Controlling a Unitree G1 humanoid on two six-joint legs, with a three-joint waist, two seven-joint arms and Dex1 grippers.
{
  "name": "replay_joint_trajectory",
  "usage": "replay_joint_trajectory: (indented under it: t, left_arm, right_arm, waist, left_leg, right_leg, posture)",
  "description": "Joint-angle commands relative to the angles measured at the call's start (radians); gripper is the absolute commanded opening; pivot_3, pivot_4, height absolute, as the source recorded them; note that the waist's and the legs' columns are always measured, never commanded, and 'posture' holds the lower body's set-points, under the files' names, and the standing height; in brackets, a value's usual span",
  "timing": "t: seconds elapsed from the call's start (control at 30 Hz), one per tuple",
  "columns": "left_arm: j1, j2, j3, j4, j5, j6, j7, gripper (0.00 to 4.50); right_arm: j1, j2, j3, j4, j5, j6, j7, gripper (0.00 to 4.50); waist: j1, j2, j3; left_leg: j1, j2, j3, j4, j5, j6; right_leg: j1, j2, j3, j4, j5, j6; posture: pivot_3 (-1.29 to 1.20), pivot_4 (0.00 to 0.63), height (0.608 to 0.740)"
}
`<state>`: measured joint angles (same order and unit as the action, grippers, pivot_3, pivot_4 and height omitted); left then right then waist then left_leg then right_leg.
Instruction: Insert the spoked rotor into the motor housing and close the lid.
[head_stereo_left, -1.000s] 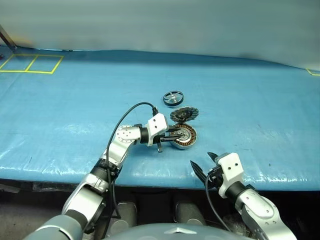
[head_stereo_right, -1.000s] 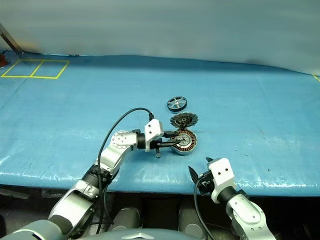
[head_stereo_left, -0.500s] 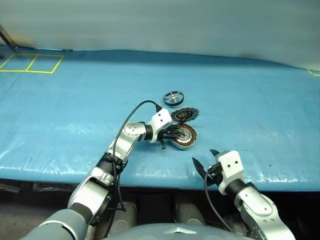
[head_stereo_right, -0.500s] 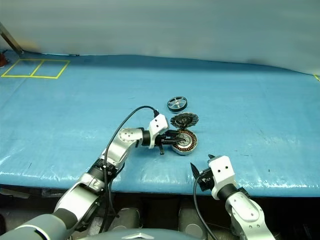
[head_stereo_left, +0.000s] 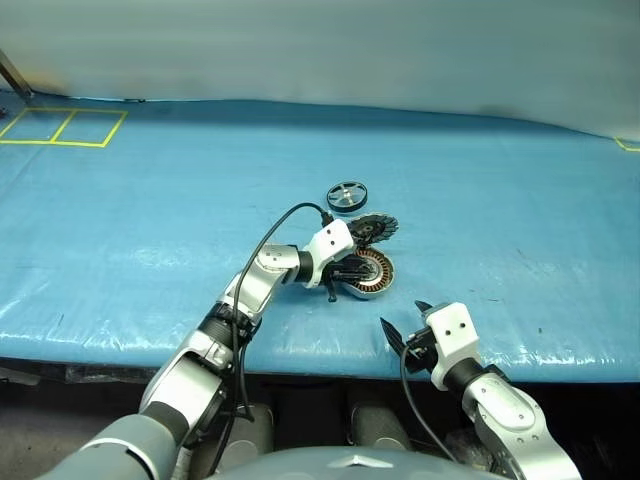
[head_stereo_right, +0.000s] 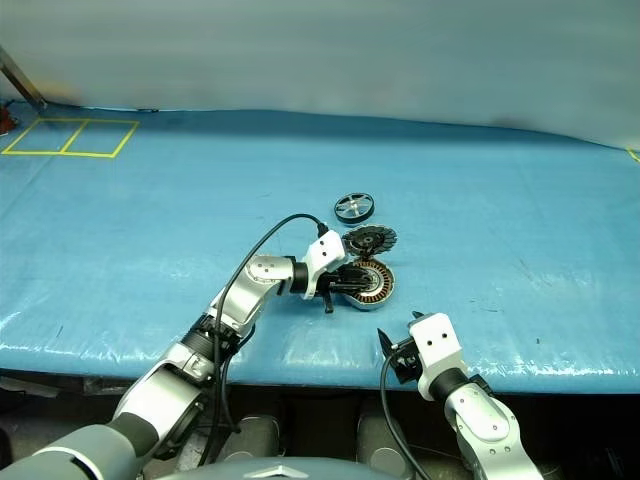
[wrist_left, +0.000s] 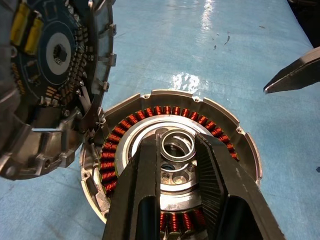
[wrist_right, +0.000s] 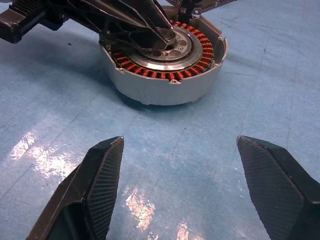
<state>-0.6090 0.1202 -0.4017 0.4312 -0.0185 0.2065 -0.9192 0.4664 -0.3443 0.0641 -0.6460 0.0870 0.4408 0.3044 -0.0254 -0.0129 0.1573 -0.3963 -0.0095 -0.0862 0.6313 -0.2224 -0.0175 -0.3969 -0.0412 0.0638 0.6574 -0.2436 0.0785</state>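
Note:
The motor housing (head_stereo_left: 368, 271), a silver can with copper windings, lies on the blue table just ahead of me. My left gripper (wrist_left: 177, 150) reaches into it from the left, its two fingers shut on either side of the metal hub ring at the housing's centre. The lid (head_stereo_left: 371, 228), ribbed with a jagged rim, rests tilted against the housing's far rim, its inner face (wrist_left: 55, 50) showing. Beyond it the spoked rotor (head_stereo_left: 346, 195) lies flat and alone. My right gripper (wrist_right: 182, 165) stands open near the front edge, pointed at the housing (wrist_right: 165, 60) with nothing between its fingers.
The blue table cover (head_stereo_left: 500, 220) runs wide on both sides of the parts. Yellow taped squares (head_stereo_left: 60, 127) mark the far left corner. The table's front edge (head_stereo_left: 300, 345) lies just below the right gripper. A pale wall closes off the back.
The left forearm and wrist have swung right and closer to the housing, with the gripper staying on the hub. The housing, lid and rotor rest where they were. The right gripper kept still.

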Motion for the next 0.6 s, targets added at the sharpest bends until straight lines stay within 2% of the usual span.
replay_joint_trajectory:
  t: [0.03, 0.6]
  left_arm:
    - [-0.002, -0.002, -0.014, -0.017, 0.022, -0.029, 0.006, 0.67]
    - [0.011, 0.005, -0.018, -0.024, 0.05, -0.045, 0.009, 0.67]
  right_arm:
    - [0.0, 0.003, 0.005, -0.017, -0.004, -0.011, -0.003, 3.8]
    - [-0.014, -0.008, 0.019, -0.002, -0.015, -0.006, 0.004, 3.8]
  waist:
    - [0.001, 0.0, 0.0]
    - [0.001, 0.0, 0.0]
  left_leg:
    - [0.0, 0.0, 0.0, 0.0, 0.0, 0.0]
    - [0.0, 0.0, 0.0, 0.0, 0.0, 0.0]
  right_leg:
    - [0.0, 0.0, 0.0, 0.0, 0.0, 0.0]
    - [0.0, 0.0, 0.0, 0.0, 0.0, 0.0]
  posture:
    - [0.0, 0.15, 0.74]
    - [0.0, 0.15, 0.74]
